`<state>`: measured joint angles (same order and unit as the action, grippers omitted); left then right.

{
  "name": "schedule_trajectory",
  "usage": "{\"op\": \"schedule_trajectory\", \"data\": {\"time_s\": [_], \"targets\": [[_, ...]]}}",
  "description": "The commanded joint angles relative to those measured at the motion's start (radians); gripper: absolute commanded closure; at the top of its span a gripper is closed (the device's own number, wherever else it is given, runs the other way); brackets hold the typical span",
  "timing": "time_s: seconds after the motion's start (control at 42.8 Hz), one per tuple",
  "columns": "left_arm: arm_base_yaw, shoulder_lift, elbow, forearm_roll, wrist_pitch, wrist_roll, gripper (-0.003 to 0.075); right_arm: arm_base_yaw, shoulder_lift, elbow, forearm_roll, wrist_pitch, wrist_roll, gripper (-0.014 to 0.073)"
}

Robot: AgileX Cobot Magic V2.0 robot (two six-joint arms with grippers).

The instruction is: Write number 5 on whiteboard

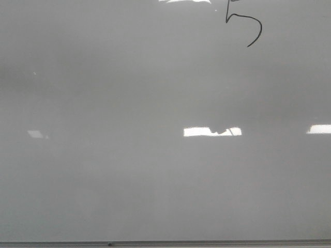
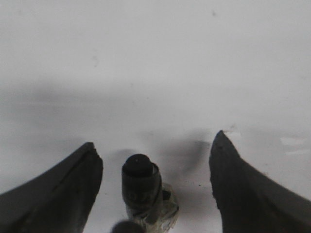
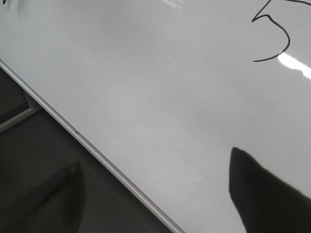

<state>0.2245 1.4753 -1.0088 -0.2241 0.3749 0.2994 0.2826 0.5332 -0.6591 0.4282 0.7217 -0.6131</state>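
We count one number 5 (image 1: 244, 23) on one whiteboard (image 1: 155, 181). Left gripper (image 2: 154, 150) spread around one marker (image 2: 141, 187); right gripper (image 3: 155, 174) spread, empty.

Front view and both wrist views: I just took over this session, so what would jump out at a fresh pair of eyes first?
The black number 5 stands out first, drawn at the top of the whiteboard, right of centre, its top stroke cut off by the picture's edge. Next, the left wrist view shows a dark-tipped marker between the spread fingers of the left gripper, over bare board. Bright light reflections streak the glossy surface lower down.
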Motion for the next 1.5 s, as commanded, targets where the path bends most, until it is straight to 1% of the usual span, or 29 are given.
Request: {"op": "schedule_trajectory", "data": {"time_s": [0.0, 0.14, 0.234, 0.374, 0.444, 0.467, 0.537, 0.607, 0.631, 0.701, 0.771, 0.935, 0.981, 1.145, 1.262, 1.472], "targets": [[0.004, -0.048, -0.036, -0.005, -0.054, 0.000, 0.0254, -0.007, 0.002, -0.024, 0.019, -0.073, 0.002, -0.0020], [0.004, -0.123, -0.032, 0.000, -0.032, 0.000, 0.0255, -0.007, 0.002, -0.024, 0.019, -0.081, 0.002, -0.0020], [0.004, -0.217, 0.001, 0.000, -0.044, 0.000, 0.0255, -0.007, 0.002, -0.024, 0.019, -0.113, 0.021, -0.0020], [0.004, -0.376, 0.097, -0.007, -0.084, 0.000, 0.0259, -0.007, 0.002, -0.020, 0.017, -0.241, 0.126, -0.0016], [0.004, -0.466, 0.163, -0.007, -0.096, 0.000, 0.0260, -0.007, 0.002, -0.014, 0.016, -0.327, 0.187, 0.0025], [0.004, -0.483, 0.182, -0.007, -0.102, 0.000, 0.0260, -0.010, 0.002, -0.014, 0.016, -0.348, 0.202, 0.0048], [0.004, -0.566, 0.250, -0.007, -0.125, 0.000, 0.0265, -0.024, 0.002, -0.012, 0.016, -0.399, 0.250, 0.0158], [0.004, -0.657, 0.317, -0.007, -0.148, 0.000, 0.0296, -0.049, 0.002, -0.012, 0.016, -0.414, 0.261, 0.0311], [0.004, -0.683, 0.335, -0.007, -0.151, 0.000, 0.0311, -0.061, 0.002, -0.012, 0.016, -0.413, 0.261, 0.0378], [0.000, -0.767, 0.387, -0.007, -0.168, 0.000, 0.0380, -0.089, 0.002, -0.006, 0.015, -0.413, 0.261, 0.0536], [-0.022, -0.843, 0.421, -0.007, -0.173, 0.002, 0.0464, -0.116, 0.002, 0.008, 0.015, -0.417, 0.261, 0.0658], [-0.094, -0.979, 0.458, -0.007, -0.141, 0.021, 0.0691, -0.152, -0.034, 0.077, 0.015, -0.454, 0.261, 0.0657], [-0.112, -1.014, 0.466, -0.007, -0.121, 0.021, 0.0740, -0.152, -0.060, 0.107, 0.015, -0.461, 0.261, 0.0657], [-0.175, -1.142, 0.512, -0.007, -0.105, 0.021, 0.0741, -0.152, -0.213, 0.203, 0.015, -0.494, 0.261, 0.0657], [-0.197, -1.233, 0.553, -0.007, -0.104, 0.021, 0.0741, -0.152, -0.322, 0.251, 0.015, -0.525, 0.261, 0.0657], [-0.198, -1.332, 0.588, -0.016, -0.103, 0.021, 0.0741, -0.152, -0.389, 0.262, 0.015, -0.527, 0.261, 0.0661]]}}
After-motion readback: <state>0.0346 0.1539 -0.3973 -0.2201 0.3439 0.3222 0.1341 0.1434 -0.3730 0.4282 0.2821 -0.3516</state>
